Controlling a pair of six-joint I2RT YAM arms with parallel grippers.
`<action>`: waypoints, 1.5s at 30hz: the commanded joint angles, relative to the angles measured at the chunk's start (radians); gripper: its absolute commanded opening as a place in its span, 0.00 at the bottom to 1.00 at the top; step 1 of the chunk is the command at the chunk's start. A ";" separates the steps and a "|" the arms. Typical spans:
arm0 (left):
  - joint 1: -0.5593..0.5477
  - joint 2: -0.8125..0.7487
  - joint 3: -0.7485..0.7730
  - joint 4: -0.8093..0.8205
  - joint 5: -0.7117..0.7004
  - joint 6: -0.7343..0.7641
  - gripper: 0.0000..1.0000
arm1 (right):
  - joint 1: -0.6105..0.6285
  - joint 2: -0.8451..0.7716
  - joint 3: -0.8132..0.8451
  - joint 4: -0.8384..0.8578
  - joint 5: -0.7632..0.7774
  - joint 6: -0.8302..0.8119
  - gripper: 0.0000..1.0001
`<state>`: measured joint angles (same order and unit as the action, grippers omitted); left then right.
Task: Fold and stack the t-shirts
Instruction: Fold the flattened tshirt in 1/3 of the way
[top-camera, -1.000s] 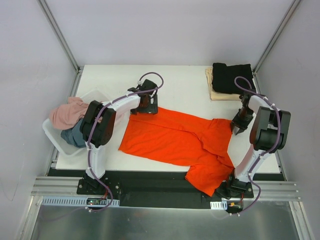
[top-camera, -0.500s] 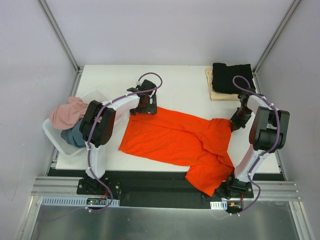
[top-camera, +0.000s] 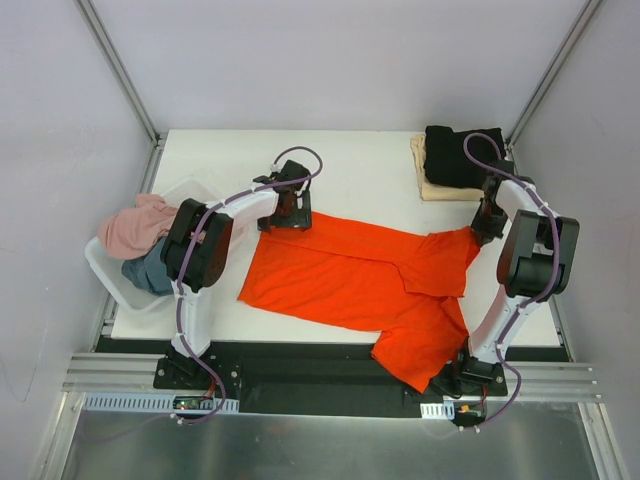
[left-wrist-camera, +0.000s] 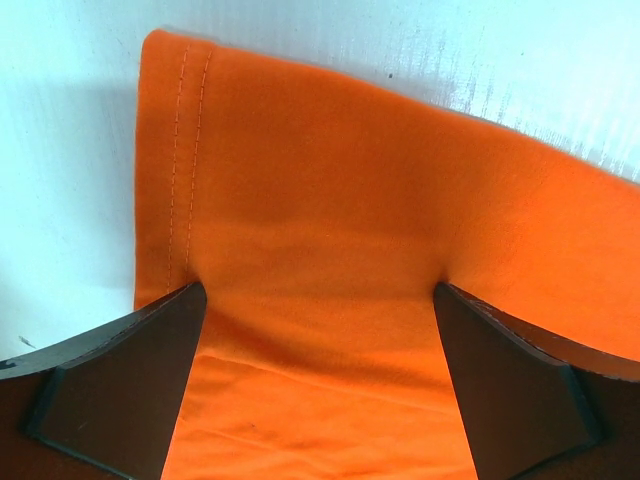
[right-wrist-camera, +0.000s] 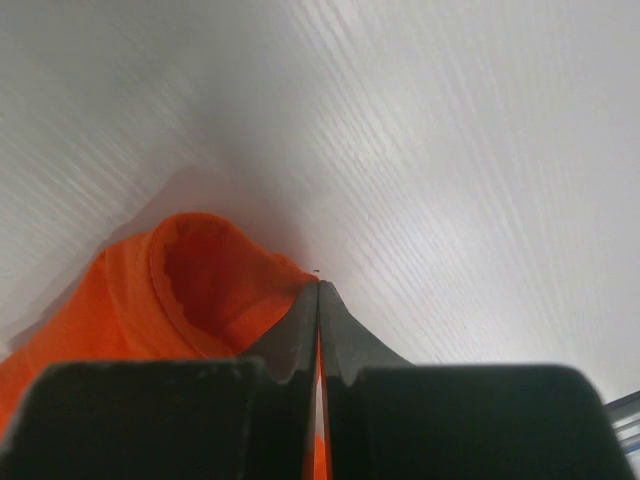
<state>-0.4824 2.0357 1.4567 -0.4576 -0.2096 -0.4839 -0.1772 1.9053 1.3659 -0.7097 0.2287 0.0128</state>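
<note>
Both ends of the orange t-shirt (top-camera: 340, 275) meet jaws along its length: right jaws clamped on its sleeve (right-wrist-camera: 200, 270), left jaws apart astride its hem (left-wrist-camera: 185, 150).

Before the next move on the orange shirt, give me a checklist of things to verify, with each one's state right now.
1. right hand shut on the orange t-shirt: ok.
2. left hand gripping the hem: not ok; jaws open, straddling the corner.
3. Shirt lying flat: not ok; bunched on the right, near part past the table edge.
4. Number of layers in the right grip: cannot tell.
5. Stack tidy: ok; black t-shirt folded on cream t-shirt.
</note>
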 joint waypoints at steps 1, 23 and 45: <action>0.014 0.026 0.005 -0.016 -0.007 -0.012 0.99 | 0.007 0.040 0.077 0.023 0.060 -0.132 0.01; 0.024 0.023 0.016 -0.018 -0.023 -0.004 0.99 | 0.018 -0.373 -0.222 -0.194 -0.103 0.087 0.65; 0.027 -0.005 0.002 -0.016 -0.063 -0.005 0.99 | 0.013 -0.275 -0.395 -0.155 0.003 0.219 0.32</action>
<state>-0.4694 2.0533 1.4784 -0.4503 -0.2180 -0.4866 -0.1635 1.5471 0.9188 -0.9161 0.1852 0.2108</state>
